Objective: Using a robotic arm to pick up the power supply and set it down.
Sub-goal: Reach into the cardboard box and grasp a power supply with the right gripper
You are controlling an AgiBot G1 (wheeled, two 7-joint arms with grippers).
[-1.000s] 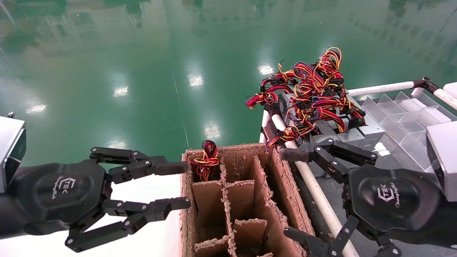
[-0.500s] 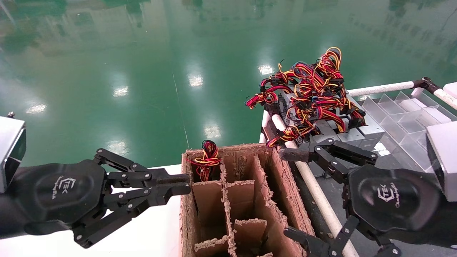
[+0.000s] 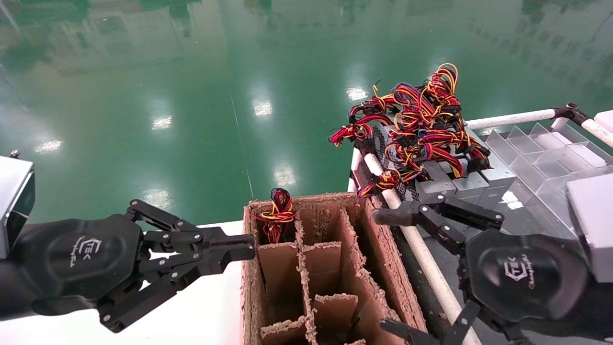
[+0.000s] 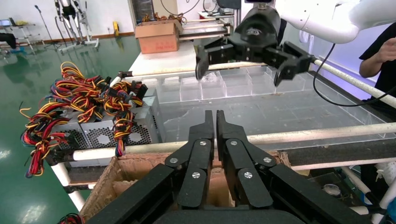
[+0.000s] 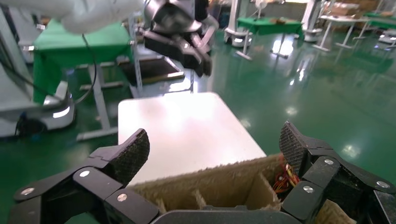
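Observation:
Several grey power supply boxes (image 3: 471,184) stand in a row at the far right, under a tangle of red, yellow and black wires (image 3: 416,120). The left wrist view shows a honeycomb vent face (image 4: 109,133) on one of them. My right gripper (image 3: 383,272) is open and empty, hovering between the carton and the boxes, just short of them. My left gripper (image 3: 249,249) is shut on nothing, its tips by the left wall of the carton (image 3: 311,206). A small wire bundle (image 3: 278,213) pokes out of the carton's far left cell.
The brown carton with dividers sits on a white table (image 3: 206,311). A white pipe rail (image 3: 421,249) runs between the carton and the rack. Clear plastic divider trays (image 3: 541,148) lie to the right of the boxes. Green floor lies beyond.
My left gripper has gone from open to shut, in place. My right gripper has barely moved and stayed open.

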